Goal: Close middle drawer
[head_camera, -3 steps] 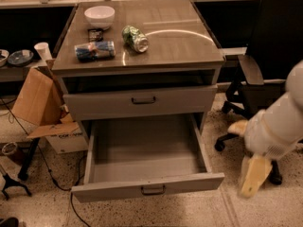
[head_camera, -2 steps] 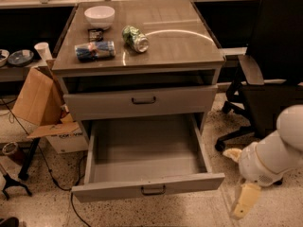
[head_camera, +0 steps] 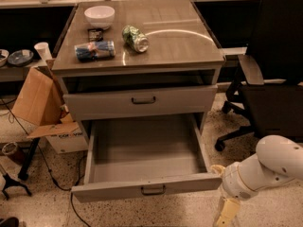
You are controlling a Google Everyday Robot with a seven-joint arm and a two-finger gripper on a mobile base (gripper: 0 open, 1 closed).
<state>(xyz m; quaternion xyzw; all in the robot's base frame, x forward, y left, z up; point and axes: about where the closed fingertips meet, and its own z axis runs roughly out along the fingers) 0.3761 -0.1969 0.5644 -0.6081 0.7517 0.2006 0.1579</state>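
The middle drawer (head_camera: pixel 142 160) of the grey cabinet is pulled far out. Its plain grey tray is bare, and a small dark bar handle (head_camera: pixel 153 190) sits at the centre of its shallow front. The taller top drawer (head_camera: pixel 142 102) above it stands slightly out. The lowest drawer is hidden under the open one. My gripper (head_camera: pixel 226 213) hangs low at the bottom right, just right of and below the open drawer's front right corner, on the end of my white arm (head_camera: pixel 270 167). It does not touch the drawer.
On the cabinet top (head_camera: pixel 189 46) are a white bowl (head_camera: pixel 100 16), a green can (head_camera: pixel 135 38) on its side, a blue can (head_camera: pixel 94 50) and a small dark item (head_camera: pixel 95 33). A black office chair (head_camera: pixel 270 79) stands right. A cardboard box (head_camera: pixel 40 103) and cables lie left.
My arm and gripper have moved down and to the left, from beside the chair toward the open drawer's front right corner. The drawers have not moved.
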